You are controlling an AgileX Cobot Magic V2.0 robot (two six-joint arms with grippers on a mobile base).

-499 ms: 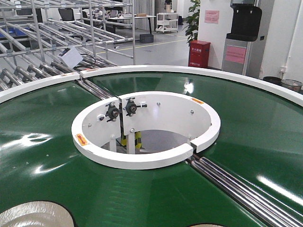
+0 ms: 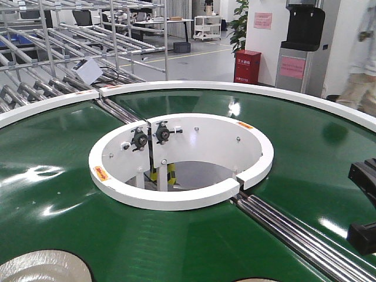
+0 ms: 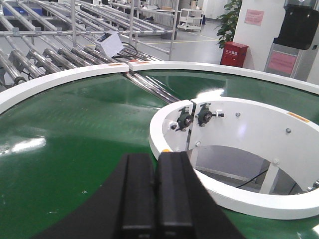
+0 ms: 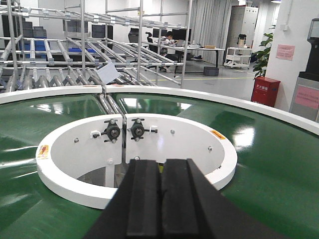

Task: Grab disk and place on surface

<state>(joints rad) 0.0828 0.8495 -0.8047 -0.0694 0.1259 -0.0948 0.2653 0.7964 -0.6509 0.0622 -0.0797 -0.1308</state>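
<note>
- Front view first: a wide green ring-shaped conveyor belt [image 2: 59,194] fills the scene, glossy, with ceiling lights glinting off it.
- Bottom-left corner, there it is: the pale silver-grey round disk [image 2: 41,267] lies flat on the green belt, and the frame edge cuts off its lower part.
- A thin sliver of a second pale round shape [image 2: 255,280] peeks in at the bottom edge, too little of it to say more.
- In the middle sits the white circular inner rim [image 2: 176,202], with two black bearing units [image 2: 151,137] bolted side by side on its inside wall.
- Bare steel rollers [image 2: 294,232] cross the belt from the inner rim toward the lower right.
- Left wrist view: the left gripper [image 3: 155,162] has its two black fingers pressed together with nothing between them, above the belt and just before the inner rim's near edge.
- Right wrist view: the right gripper [image 4: 160,167] is also pressed together and empty, pointing at the middle of the inner rim.
- Two black blocks [image 2: 364,176] jut in at the front view's right edge above the belt; which part of the rig they are, I cannot tell.
- Behind them, a person in beige trousers [image 2: 361,64] stands beyond the white outer rim [image 2: 235,88].
</note>
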